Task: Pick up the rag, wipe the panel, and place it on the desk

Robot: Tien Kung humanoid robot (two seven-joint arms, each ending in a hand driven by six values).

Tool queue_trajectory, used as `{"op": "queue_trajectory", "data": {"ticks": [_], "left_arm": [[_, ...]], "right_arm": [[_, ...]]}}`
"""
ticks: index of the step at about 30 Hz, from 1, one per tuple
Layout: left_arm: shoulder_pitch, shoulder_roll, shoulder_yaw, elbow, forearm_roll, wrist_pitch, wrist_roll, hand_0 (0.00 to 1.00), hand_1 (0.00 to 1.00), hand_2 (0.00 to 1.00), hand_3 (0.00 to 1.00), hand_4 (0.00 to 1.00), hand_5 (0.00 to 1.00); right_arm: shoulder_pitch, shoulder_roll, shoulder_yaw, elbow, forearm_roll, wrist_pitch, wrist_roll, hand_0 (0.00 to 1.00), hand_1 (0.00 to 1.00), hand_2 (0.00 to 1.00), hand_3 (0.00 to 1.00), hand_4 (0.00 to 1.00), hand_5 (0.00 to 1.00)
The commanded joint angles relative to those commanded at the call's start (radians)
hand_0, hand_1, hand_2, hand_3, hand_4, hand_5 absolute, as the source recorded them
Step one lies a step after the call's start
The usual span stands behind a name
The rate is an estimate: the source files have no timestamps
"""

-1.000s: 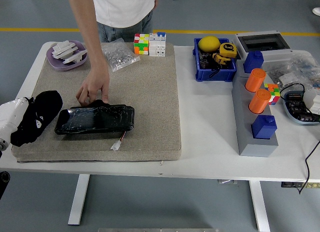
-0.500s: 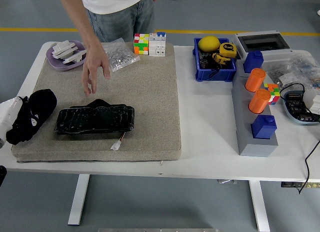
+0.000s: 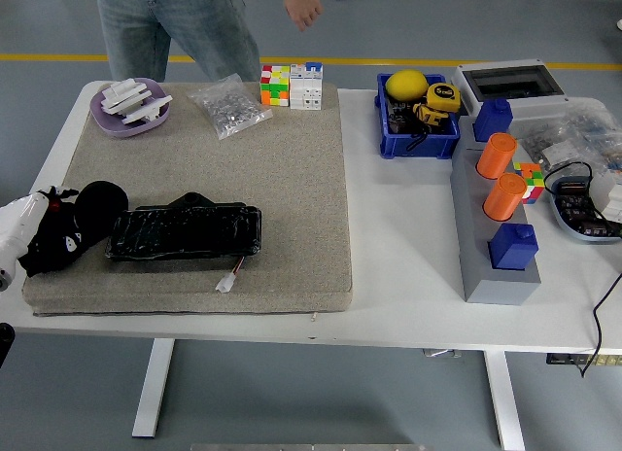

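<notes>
In the head view, the left hand (image 3: pixel 17 232) is cut off at the picture's left edge; it seems to have let go of the black rag (image 3: pixel 70 225), though its fingers are mostly hidden. The rag lies on the beige mat (image 3: pixel 282 198), touching the left end of the black panel (image 3: pixel 185 231). No writing is readable.
</notes>
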Motion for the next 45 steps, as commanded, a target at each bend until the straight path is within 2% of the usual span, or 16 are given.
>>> {"op": "queue_trajectory", "data": {"ticks": [1,6,7,12,13,18,19,21,24,25,29,30,31,36,38,45], "left_arm": [[0.0,0.0,-0.001,-0.001,0.002,0.0,0.001,0.915,0.883,0.853,0.839,0.993,0.229],[0.011,-0.001,-0.011,-0.023,0.003,-0.007,0.005,0.915,0.883,0.853,0.839,0.993,0.229],[0.014,-0.002,-0.016,-0.033,0.005,-0.01,0.006,0.922,0.887,0.855,0.842,0.998,0.335],[0.033,-0.005,-0.053,-0.089,-0.023,-0.015,-0.017,0.922,0.887,0.855,0.842,0.998,0.335],[0.035,-0.005,-0.063,-0.093,-0.04,-0.01,-0.033,0.882,0.862,0.818,0.798,0.998,0.47],[0.039,-0.002,-0.088,-0.058,-0.22,-0.002,-0.147,0.882,0.862,0.818,0.798,0.998,0.47],[0.039,-0.003,-0.087,-0.052,-0.259,-0.006,-0.162,0.742,0.765,0.739,0.721,0.957,0.514],[0.04,-0.006,-0.07,-0.025,-0.345,-0.046,-0.204,0.742,0.765,0.739,0.721,0.957,0.514],[0.043,-0.021,-0.062,-0.009,-0.475,-0.11,-0.2,0.742,0.765,0.739,0.721,0.957,0.514],[0.044,-0.025,-0.062,-0.008,-0.507,-0.118,-0.201,0.707,0.739,0.736,0.711,0.911,0.548],[0.049,-0.049,-0.063,-0.024,-0.676,-0.158,-0.235,0.707,0.739,0.736,0.711,0.911,0.548],[0.049,-0.054,-0.066,-0.028,-0.722,-0.161,-0.247,0.707,0.739,0.736,0.711,0.911,0.548],[0.05,-0.062,-0.074,-0.035,-0.761,-0.161,-0.266,0.645,0.691,0.697,0.631,0.906,0.559],[0.048,-0.088,-0.108,-0.06,-0.975,-0.148,-0.343,0.645,0.691,0.697,0.631,0.906,0.559],[0.048,-0.096,-0.121,-0.07,-1.041,-0.144,-0.357,0.6,0.66,0.677,0.612,0.903,0.549],[0.047,-0.124,-0.137,-0.114,-1.113,-0.144,-0.372,0.565,0.642,0.663,0.594,0.902,0.529]], "right_arm": [[0.0,0.0,0.0,0.0,0.0,0.0,0.0,0.542,0.589,0.65,0.585,0.998,0.483],[0.001,0.0,0.004,0.0,-0.003,-0.002,0.0,0.542,0.589,0.65,0.585,0.998,0.483],[0.001,0.001,0.004,0.0,-0.004,-0.002,0.0,0.543,0.588,0.65,0.586,0.998,0.482],[-0.001,0.002,0.005,0.0,-0.006,-0.001,-0.001,0.543,0.588,0.65,0.586,0.998,0.482],[-0.001,0.002,0.005,0.0,-0.005,-0.001,-0.001,0.543,0.586,0.65,0.586,0.998,0.481],[-0.001,0.002,0.008,0.0,-0.006,-0.002,-0.001,0.543,0.586,0.65,0.586,0.998,0.481],[-0.002,0.002,0.008,0.0,-0.007,-0.002,-0.001,0.546,0.585,0.65,0.585,0.998,0.48],[-0.003,0.002,0.007,0.0,-0.006,-0.002,-0.002,0.546,0.585,0.65,0.585,0.998,0.48],[-0.004,0.003,0.005,0.0,-0.006,-0.003,-0.003,0.546,0.585,0.65,0.585,0.998,0.48],[-0.005,0.003,0.004,0.0,-0.006,-0.003,-0.003,0.546,0.584,0.65,0.585,0.998,0.479],[-0.009,0.003,-0.001,0.0,-0.003,-0.004,-0.004,0.546,0.584,0.65,0.585,0.998,0.479],[-0.01,0.003,-0.003,0.0,-0.002,-0.004,-0.005,0.546,0.584,0.65,0.585,0.998,0.479],[-0.01,0.003,-0.005,0.0,0.0,-0.005,-0.005,0.548,0.584,0.65,0.585,0.998,0.479],[-0.012,0.002,-0.011,0.0,0.003,-0.005,-0.006,0.548,0.584,0.65,0.585,0.998,0.479],[-0.014,0.002,-0.008,0.0,0.001,-0.005,-0.005,0.548,0.584,0.649,0.586,0.998,0.48],[-0.017,0.007,0.002,0.0,-0.01,-0.008,-0.007,0.548,0.583,0.649,0.585,0.998,0.48]]}}
